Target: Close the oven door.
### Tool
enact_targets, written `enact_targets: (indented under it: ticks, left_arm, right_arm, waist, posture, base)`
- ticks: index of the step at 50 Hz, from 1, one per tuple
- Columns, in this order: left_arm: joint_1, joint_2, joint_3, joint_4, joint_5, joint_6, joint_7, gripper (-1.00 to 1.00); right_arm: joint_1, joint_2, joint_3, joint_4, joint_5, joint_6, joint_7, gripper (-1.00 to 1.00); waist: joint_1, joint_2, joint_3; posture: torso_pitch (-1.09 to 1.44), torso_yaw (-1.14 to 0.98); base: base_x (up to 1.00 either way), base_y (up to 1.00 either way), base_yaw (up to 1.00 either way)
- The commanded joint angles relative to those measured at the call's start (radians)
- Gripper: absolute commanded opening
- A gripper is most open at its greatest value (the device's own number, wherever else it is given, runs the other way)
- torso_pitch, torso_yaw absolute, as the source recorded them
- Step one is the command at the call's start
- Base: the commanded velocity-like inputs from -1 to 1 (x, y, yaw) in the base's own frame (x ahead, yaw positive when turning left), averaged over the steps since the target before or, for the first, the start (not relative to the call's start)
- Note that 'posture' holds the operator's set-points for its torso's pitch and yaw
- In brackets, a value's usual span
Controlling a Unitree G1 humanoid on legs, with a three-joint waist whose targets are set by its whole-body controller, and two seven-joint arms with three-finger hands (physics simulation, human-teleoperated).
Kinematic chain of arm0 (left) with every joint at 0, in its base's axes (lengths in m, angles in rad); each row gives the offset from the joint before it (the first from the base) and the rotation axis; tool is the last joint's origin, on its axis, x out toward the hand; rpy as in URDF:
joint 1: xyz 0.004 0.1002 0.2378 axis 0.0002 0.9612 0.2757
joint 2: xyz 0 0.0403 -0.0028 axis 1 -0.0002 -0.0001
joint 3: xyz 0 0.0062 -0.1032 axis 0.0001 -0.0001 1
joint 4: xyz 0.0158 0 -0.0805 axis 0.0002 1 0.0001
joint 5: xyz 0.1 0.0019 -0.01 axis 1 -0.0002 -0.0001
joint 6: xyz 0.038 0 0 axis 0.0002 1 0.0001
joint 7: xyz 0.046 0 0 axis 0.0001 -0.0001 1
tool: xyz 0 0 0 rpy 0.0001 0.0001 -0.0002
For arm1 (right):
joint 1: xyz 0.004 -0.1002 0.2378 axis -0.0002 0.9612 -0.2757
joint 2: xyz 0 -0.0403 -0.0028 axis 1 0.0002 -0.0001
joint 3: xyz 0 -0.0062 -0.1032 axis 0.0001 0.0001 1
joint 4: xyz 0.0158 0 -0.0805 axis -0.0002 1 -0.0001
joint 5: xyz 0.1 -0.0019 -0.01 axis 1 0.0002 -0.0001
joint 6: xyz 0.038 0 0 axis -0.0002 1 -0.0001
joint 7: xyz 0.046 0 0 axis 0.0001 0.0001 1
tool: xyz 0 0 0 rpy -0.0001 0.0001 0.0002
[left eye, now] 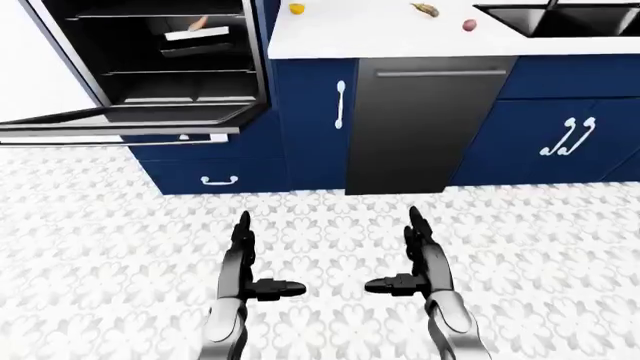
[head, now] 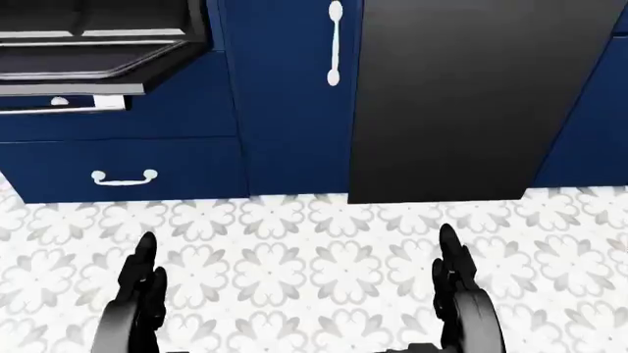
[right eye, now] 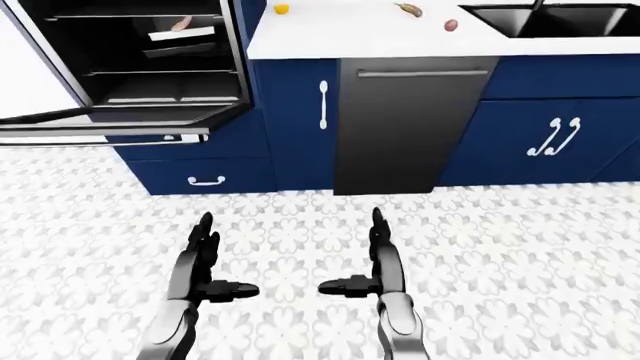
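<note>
At about ten o'clock in the left-eye view the oven door [left eye: 120,120] hangs dropped open to roughly level, its edge pointing toward the robot, with the dark oven cavity [left eye: 165,52] and its racks exposed above it. A tray [left eye: 195,34] sits on an upper rack. Below the door is a blue drawer [left eye: 215,176] with a white handle.

The left hand [left eye: 250,266] hovers over the tiled floor [left eye: 100,247] at seven o'clock, fingers spread and holding nothing. The right hand [left eye: 415,262] at five o'clock is likewise released and empty. Both are well apart from the door.

The step in hand looks like the approach. To do it well, the robot should probably turn and step toward ten o'clock until the door's free edge is within the left arm's reach, then slide that hand under the edge and lift in an arc up toward the cavity, pushing flat at the end. The dishwasher [left eye: 430,124] at one to two o'clock and the sink [left eye: 560,19] at two o'clock play no part.
</note>
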Motion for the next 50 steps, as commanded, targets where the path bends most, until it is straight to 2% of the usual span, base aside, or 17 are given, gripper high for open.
enact_targets:
  ticks: [1,3,4,5,7,12,18,21,24,29,31,35,37,43,50]
  left_arm:
    - [-0.031,0.068,0.070,0.091,-0.034,-0.196,-0.083,1.00]
    - [-0.037,0.063,0.076,0.073,-0.029,-0.183,-0.087,1.00]
    - [-0.035,0.060,0.075,0.065,-0.023,-0.179,-0.090,1.00]
    - [-0.035,0.057,0.076,0.061,-0.024,-0.177,-0.091,1.00]
    - [-0.035,0.058,0.084,0.072,-0.025,-0.188,-0.094,1.00]
    - [-0.039,0.051,0.077,0.008,-0.022,-0.132,-0.088,1.00]
    - [-0.050,0.073,0.113,0.191,-0.050,-0.277,-0.120,1.00]
    - [-0.064,0.091,0.140,0.329,-0.099,-0.365,-0.157,1.00]
    - [-0.076,0.103,0.149,0.437,-0.131,-0.447,-0.187,1.00]
    - [-0.167,0.146,0.173,0.850,-0.173,-0.713,-0.229,1.00]
    - [-0.200,0.155,0.179,1.000,-0.210,-0.805,-0.259,1.00]
    - [-0.232,0.164,0.175,1.174,-0.241,-0.902,-0.266,1.00]
    - [-0.234,0.171,0.163,1.217,-0.220,-0.927,-0.241,1.00]
    - [-0.205,0.163,0.189,1.262,-0.239,-0.947,-0.263,1.00]
    - [-0.190,0.157,0.195,1.270,-0.214,-0.942,-0.237,1.00]
  right_arm:
    - [-0.082,-0.062,-0.067,0.171,0.033,-0.202,0.066,1.00]
    - [-0.093,-0.065,-0.072,0.173,0.032,-0.198,0.075,1.00]
    - [-0.091,-0.064,-0.071,0.164,0.030,-0.193,0.076,1.00]
    - [-0.088,-0.062,-0.070,0.158,0.030,-0.191,0.079,1.00]
    - [-0.094,-0.063,-0.072,0.177,0.026,-0.202,0.081,1.00]
    - [-0.091,-0.055,-0.064,0.114,0.028,-0.143,0.079,1.00]
    - [-0.118,-0.074,-0.087,0.264,0.036,-0.246,0.087,1.00]
    - [-0.154,-0.097,-0.111,0.434,0.050,-0.353,0.094,1.00]
    - [-0.181,-0.114,-0.117,0.550,0.060,-0.417,0.093,1.00]
    - [-0.226,-0.127,-0.117,0.755,0.077,-0.538,0.096,1.00]
    - [-0.258,-0.139,-0.126,0.911,0.086,-0.629,0.099,1.00]
    - [-0.296,-0.149,-0.120,1.147,0.085,-0.770,0.099,1.00]
    - [-0.295,-0.154,-0.118,1.205,0.078,-0.805,0.098,1.00]
    - [-0.269,-0.159,-0.114,1.254,0.036,-0.811,0.059,1.00]
    - [-0.266,-0.160,-0.124,1.256,0.004,-0.794,0.039,1.00]
  waist:
    - [-0.002,-0.008,-0.001]
    - [0.010,0.000,-0.057]
    - [0.009,0.001,-0.054]
    - [0.009,-0.007,-0.020]
    - [0.010,-0.006,-0.064]
    - [0.009,-0.005,-0.071]
    - [0.007,-0.003,-0.084]
    - [0.006,-0.002,-0.091]
    - [0.005,-0.001,-0.093]
    - [0.006,-0.002,-0.086]
    - [0.005,-0.001,-0.084]
    - [0.002,-0.001,-0.084]
    - [0.002,-0.001,-0.082]
    - [0.000,0.000,-0.073]
    - [-0.001,-0.001,-0.064]
  posture:
    - [0.00,0.00]
    - [0.00,0.00]
    - [0.00,0.00]
    - [0.00,0.00]
    - [0.00,0.00]
    - [0.00,0.00]
    - [0.00,0.00]
    - [0.00,0.00]
    - [0.00,0.00]
    - [0.00,0.00]
    - [0.00,0.00]
    - [0.00,0.00]
    - [0.00,0.00]
    - [0.00,0.00]
    - [0.00,0.00]
  base:
    - [0.00,0.00,0.00]
    - [0.00,0.00,0.00]
    - [0.00,0.00,0.00]
    - [0.00,0.00,0.00]
    - [0.00,0.00,0.00]
    - [0.00,0.00,0.00]
    - [0.00,0.00,0.00]
    - [0.00,0.00,0.00]
    - [0.00,0.00,0.00]
    - [0.00,0.00,0.00]
    - [0.00,0.00,0.00]
    - [0.00,0.00,0.00]
    - [0.00,0.00,0.00]
    - [0.00,0.00,0.00]
    - [0.00,0.00,0.00]
